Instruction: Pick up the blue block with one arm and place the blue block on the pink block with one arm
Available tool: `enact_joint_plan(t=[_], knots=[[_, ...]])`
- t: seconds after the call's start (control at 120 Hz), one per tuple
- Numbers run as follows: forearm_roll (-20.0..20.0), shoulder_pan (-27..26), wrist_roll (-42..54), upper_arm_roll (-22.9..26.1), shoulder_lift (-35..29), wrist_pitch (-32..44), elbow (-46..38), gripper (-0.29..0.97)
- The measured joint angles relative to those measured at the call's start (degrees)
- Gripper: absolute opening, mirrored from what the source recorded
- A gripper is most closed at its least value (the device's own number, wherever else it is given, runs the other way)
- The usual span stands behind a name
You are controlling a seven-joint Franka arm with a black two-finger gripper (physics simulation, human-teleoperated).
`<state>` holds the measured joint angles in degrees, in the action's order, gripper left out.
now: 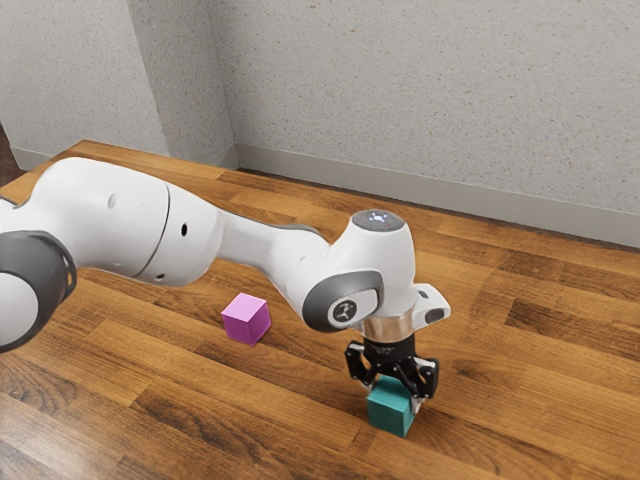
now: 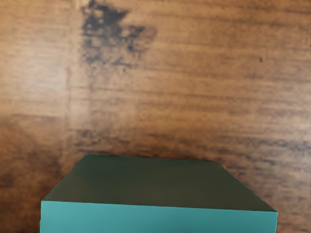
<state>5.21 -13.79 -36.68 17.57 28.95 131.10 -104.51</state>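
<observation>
The blue block (image 1: 390,413), teal in shade, rests on the wooden table toward the exterior view's lower right. My gripper (image 1: 392,390) points straight down over it, closed on it, with one fingertip (image 1: 361,378) on each side of the block's top edge. In the wrist view the blue block (image 2: 155,199) lies directly under the hand. The pink block (image 1: 246,318), magenta in shade, sits on the table to the exterior view's left of the gripper, well apart from the blue block.
The wooden table (image 1: 520,300) stretches out around both blocks. A grey wall (image 1: 450,90) with a baseboard runs along the far side. My white arm (image 1: 200,240) reaches in from the exterior view's left, above and behind the pink block.
</observation>
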Motion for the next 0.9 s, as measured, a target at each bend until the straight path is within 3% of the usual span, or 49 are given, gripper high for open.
enact_joint_plan(t=[0.233, 0.45, 0.633, 0.9], knots=[[0.02, -0.03, 0.02, -0.05, -1.45, 0.14, -0.29, 0.37], [0.26, -0.21, -0.10, -2.38, -12.01, -3.63, -5.81, 0.34], [0.11, 0.47, 2.11, -16.98, -18.80, -5.73, -11.10, 0.37], [-1.07, 1.02, 9.11, -26.99, -21.75, -7.45, -12.29, 0.39]])
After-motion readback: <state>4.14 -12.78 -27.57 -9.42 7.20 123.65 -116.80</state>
